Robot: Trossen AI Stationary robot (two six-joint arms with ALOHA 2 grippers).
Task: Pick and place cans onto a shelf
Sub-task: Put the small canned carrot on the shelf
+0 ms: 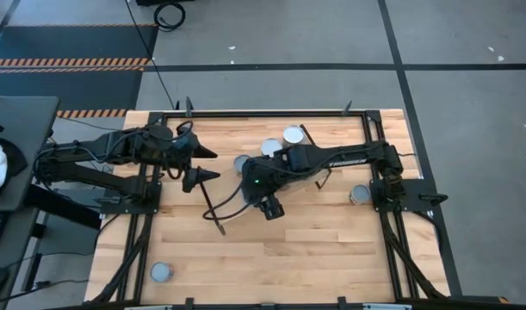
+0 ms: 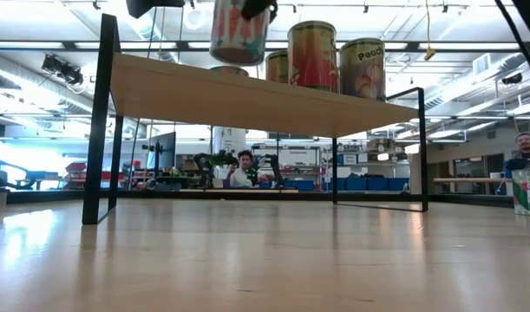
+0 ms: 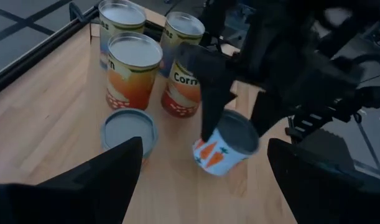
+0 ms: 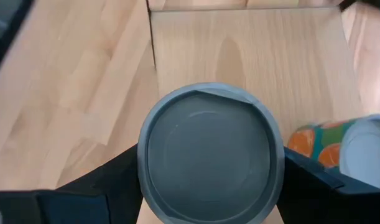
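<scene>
Wooden planking of the surface (image 1: 314, 241) fills the high view, ringed by a black frame, with grey floor beyond. Much of the shelf (image 2: 247, 95) is hidden from above by the right arm stretched across it; the low view shows it plainly, a light plank on thin black rod legs, seen from beneath.

On the shelf stand several cans (image 2: 313, 55), labels partly cut off by the plank's edge. The left wrist view shows five upright there, two marked with corn (image 3: 182, 74), one with a grey lid nearest the camera. The carrot can (image 3: 226, 143) hangs tilted between the right gripper (image 3: 236, 118) fingers, just above the shelf, close beside the grouped cans. From the right wrist its round grey top (image 4: 209, 162) fills the gap between the dark fingers, which clamp its sides; its label is unseen there.

The left gripper (image 1: 207, 164) hovers near the shelf's left end, fingers spread wide with nothing between them.

The high view shows two stray cans on the surface: one by the right edge (image 1: 360, 195), one near the front left corner (image 1: 161, 272).

A seated person (image 2: 244, 172) shows far off in the room, small and indistinct.
</scene>
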